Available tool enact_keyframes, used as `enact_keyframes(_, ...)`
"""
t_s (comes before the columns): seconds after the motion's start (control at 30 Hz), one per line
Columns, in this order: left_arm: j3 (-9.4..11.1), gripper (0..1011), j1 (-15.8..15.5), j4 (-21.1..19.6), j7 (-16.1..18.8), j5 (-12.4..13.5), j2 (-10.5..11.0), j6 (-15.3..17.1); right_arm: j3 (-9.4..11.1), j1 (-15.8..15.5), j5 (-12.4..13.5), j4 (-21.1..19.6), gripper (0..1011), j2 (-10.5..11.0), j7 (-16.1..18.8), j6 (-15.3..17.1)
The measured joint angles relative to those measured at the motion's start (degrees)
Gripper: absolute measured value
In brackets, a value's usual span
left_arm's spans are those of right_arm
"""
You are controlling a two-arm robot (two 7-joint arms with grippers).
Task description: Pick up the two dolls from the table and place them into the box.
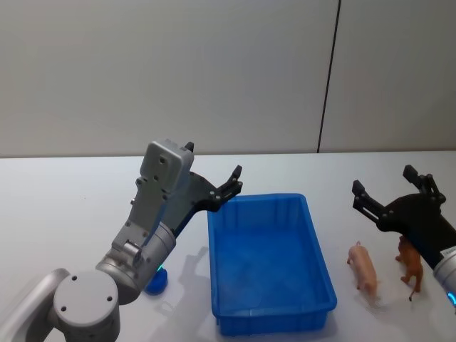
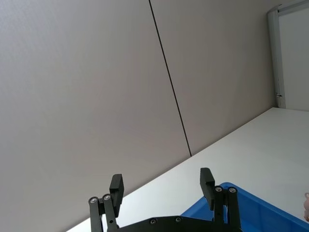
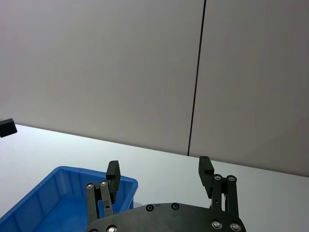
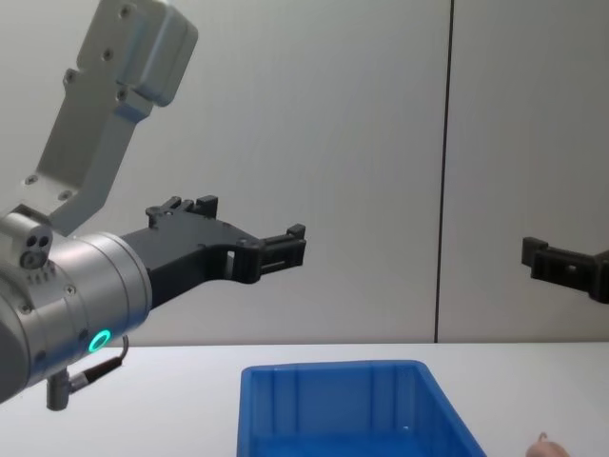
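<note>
the left arm (image 1: 153,214) has silver-grey shells, round joints and a glowing green ring (image 4: 98,340); left claw (image 2: 161,180) and right claw (image 3: 160,167) are matt black, with flat fingers and small silver screws

box (image 1: 258,197): bright blue throughout, plain, slightly paler along the rim.
desk (image 1: 71,206): plain white, faintly greyed in shadow.
pink doll (image 1: 364,267): pale flesh pink, unmarked.
brown doll (image 1: 410,265): orange-brown, uniform.
left jaws: matt black, dotted with small silver screw heads.
left arm (image 1: 153,214): silver-grey casing, with a glowing teal-green ring (image 4: 99,340) on the wrist.
right jaws: matt black, same silver screw heads.
wall (image 1: 214,71): pale grey-beige, plain, crossed by one thin dark vertical seam (image 1: 328,78).
</note>
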Motion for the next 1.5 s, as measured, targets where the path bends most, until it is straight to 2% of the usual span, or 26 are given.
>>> enact_keyframes(0.77,0.0,1001,0.0,0.0,0.0,0.0,0.0,0.0,0.1,0.0,0.2,0.1,1001,0.1,0.1,0.1)
enact_keyframes(1.13,0.0,1001,0.0,0.0,0.0,0.0,0.0,0.0,1.5,-0.5,2.8,1.4,1001,1.6,1.6,1.7)
enact_keyframes(1.5,0.0,1001,0.0,0.0,0.0,0.0,0.0,0.0,3.5,-1.7,5.9,3.8,1001,4.2,3.0,5.2)
